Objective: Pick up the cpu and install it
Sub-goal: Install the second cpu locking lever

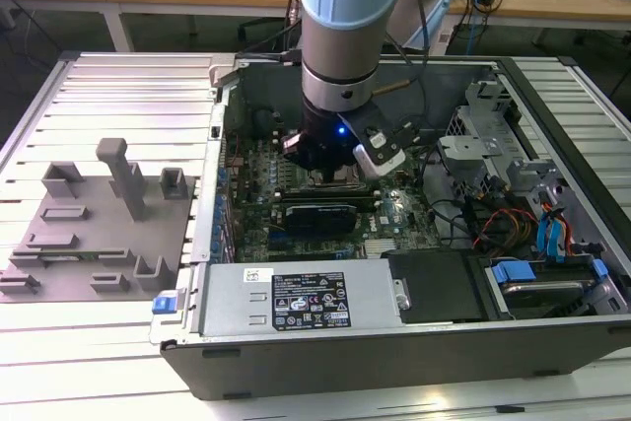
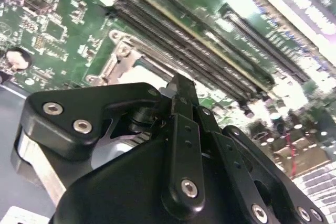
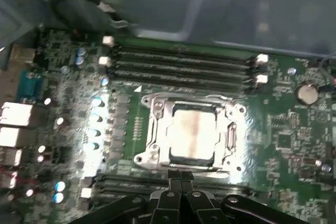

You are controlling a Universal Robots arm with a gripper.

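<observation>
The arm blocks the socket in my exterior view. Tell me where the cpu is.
Observer: In the first wrist view the cpu lies inside the metal socket frame on the motherboard.
Operator: Report where the gripper is.
Observer: The gripper appears at the frame's edge; the cpu's silvery top is uncovered.
Operator: Name what flanks the socket.
Observer: Rows of memory slots run alongside the frame.

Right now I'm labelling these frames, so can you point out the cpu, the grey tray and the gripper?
cpu (image 3: 192,135): first wrist view, middle of its metal top, seated in the socket.
grey tray (image 1: 74,244): exterior view, flat base between the posts.
gripper (image 3: 181,174): first wrist view, at its fingertips, just beside the socket.
</observation>
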